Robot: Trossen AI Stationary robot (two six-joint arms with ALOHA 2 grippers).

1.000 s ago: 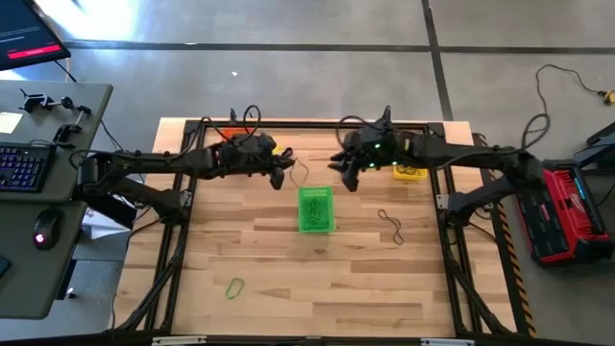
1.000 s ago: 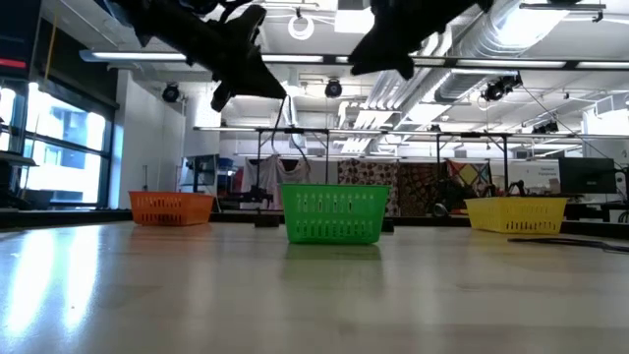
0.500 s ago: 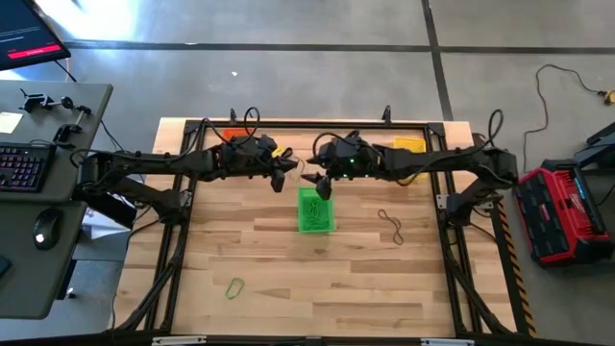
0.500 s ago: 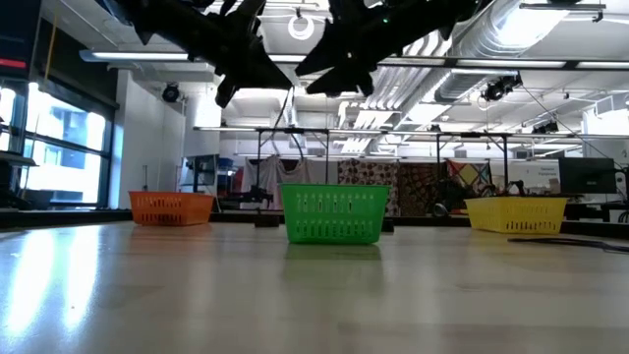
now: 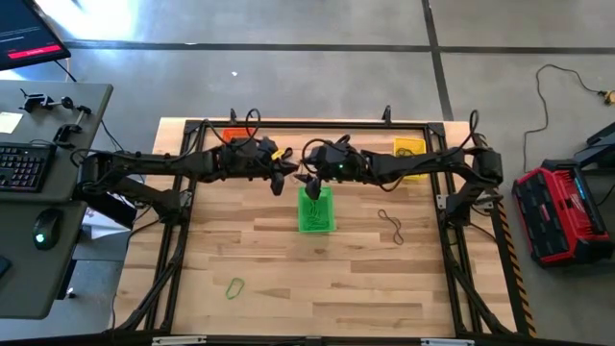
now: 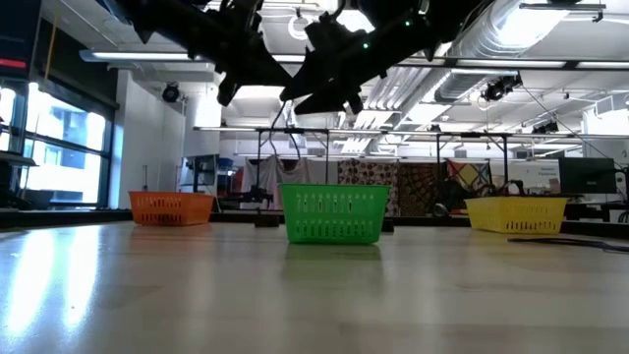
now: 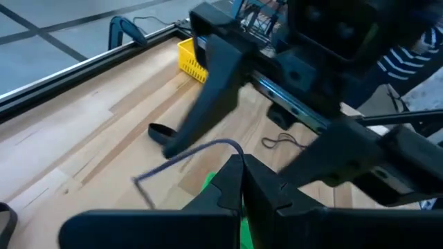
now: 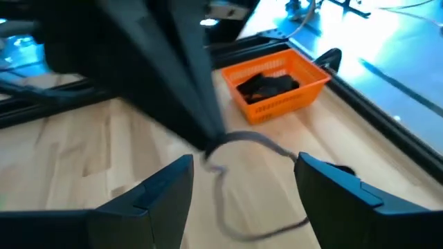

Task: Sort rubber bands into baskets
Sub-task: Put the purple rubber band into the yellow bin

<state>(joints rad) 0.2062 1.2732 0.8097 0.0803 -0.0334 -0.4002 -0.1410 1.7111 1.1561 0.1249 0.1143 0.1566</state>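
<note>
My left gripper (image 5: 289,172) is shut on a thin dark rubber band (image 8: 257,143) in the air, just beyond the far left corner of the green basket (image 5: 315,210). My right gripper (image 8: 246,174) faces it from the right and is open, one finger on each side of the hanging loop; I cannot tell if it touches. The orange basket (image 8: 277,86) holds dark bands and stands far left. The yellow basket (image 5: 408,149) stands far right. My left gripper pinches the rubber band's upper end (image 7: 232,146) between its two shut fingertips. The fingers slant down from the table's left. The band hangs below them as a slack loop (image 6: 292,138), clear of the table and above the green basket.
A black rubber band (image 5: 391,223) lies on the wood right of the green basket, and a green one (image 5: 235,286) lies near the front left. A black frame (image 5: 317,123) rims the table. A desk with a keyboard (image 5: 24,165) stands off to the left.
My right gripper has travelled toward the table's left edge and downward, up to my left gripper and the hanging band, and its fingers have spread wider. My left gripper has kept its place with the band still hanging from it.
</note>
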